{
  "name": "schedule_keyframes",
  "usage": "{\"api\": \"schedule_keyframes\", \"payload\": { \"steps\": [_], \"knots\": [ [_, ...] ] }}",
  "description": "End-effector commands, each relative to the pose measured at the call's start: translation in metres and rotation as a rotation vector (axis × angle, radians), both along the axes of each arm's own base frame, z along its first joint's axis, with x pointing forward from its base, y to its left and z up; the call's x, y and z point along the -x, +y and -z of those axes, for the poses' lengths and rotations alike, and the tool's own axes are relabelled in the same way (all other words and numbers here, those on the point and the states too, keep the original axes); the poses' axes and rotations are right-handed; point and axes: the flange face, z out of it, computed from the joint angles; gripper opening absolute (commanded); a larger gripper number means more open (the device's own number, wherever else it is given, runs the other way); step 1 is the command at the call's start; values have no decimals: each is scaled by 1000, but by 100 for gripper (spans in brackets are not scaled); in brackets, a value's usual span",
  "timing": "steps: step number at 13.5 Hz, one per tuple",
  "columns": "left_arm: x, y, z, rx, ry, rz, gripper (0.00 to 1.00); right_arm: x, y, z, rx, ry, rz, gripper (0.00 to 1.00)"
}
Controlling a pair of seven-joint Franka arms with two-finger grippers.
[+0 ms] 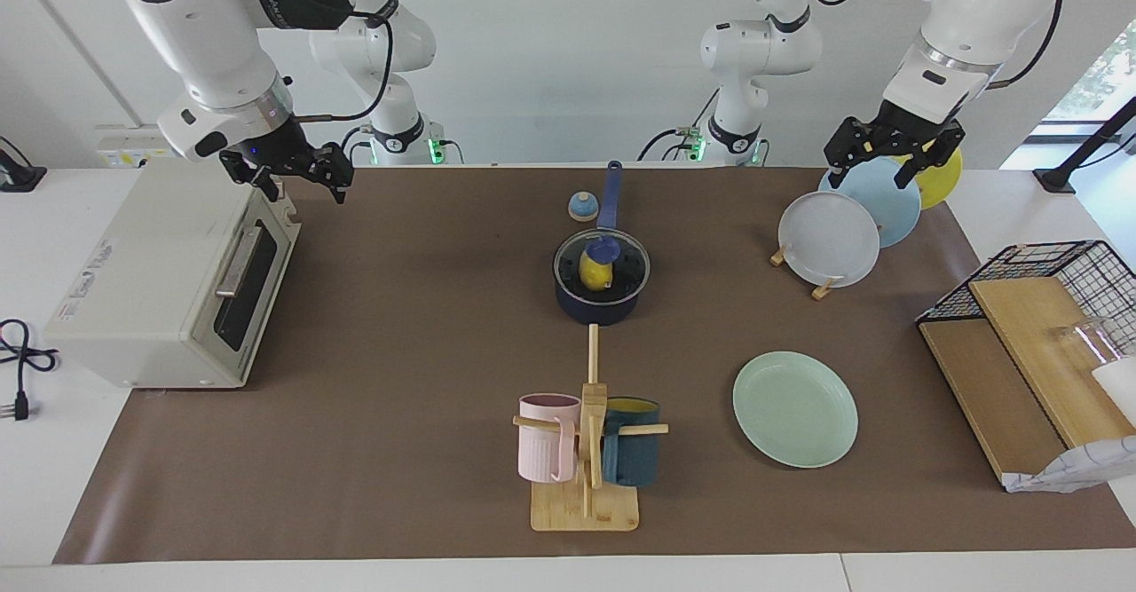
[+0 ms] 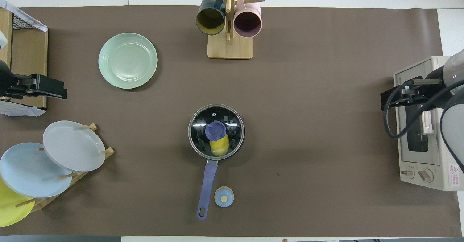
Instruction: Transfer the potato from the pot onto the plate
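Note:
The dark blue pot (image 1: pixel 601 306) stands mid-table with its long handle (image 2: pixel 207 184) pointing toward the robots. A glass lid with a blue knob (image 1: pixel 603 247) lies on it. The yellow potato (image 1: pixel 595 270) shows through the lid inside the pot, also in the overhead view (image 2: pixel 218 147). The mint-green plate (image 1: pixel 795 408) lies flat and bare, farther from the robots than the pot, toward the left arm's end; it also shows in the overhead view (image 2: pixel 128 60). My left gripper (image 1: pixel 887 166) is open, raised near the plate rack. My right gripper (image 1: pixel 297 179) is open, raised in front of the toaster oven.
A rack (image 1: pixel 819 292) holds grey, light blue and yellow plates. A toaster oven (image 1: pixel 169 290) stands at the right arm's end. A mug tree (image 1: pixel 586 450) holds pink and teal mugs. A small blue round object (image 1: pixel 583 207) lies beside the pot handle. A wire basket with boards (image 1: pixel 1038 326) stands at the left arm's end.

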Motion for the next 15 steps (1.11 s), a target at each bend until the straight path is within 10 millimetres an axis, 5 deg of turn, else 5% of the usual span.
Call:
{"api": "schedule_keyframes", "payload": {
  "steps": [1, 7, 11, 15],
  "knots": [
    [1, -1, 0, 4, -14, -3, 100, 3, -1, -4, -20, -6, -17, 100],
    [1, 0, 0, 4, -12, -6, 100, 5, 3, 0, -21, 2, -24, 100],
    [1, 0, 0, 4, -12, -6, 100, 11, 30, 7, -52, -21, -145, 100],
    [1, 0, 0, 6, -12, -6, 100, 4, 124, 56, -97, -23, -175, 100]
  ]
}}
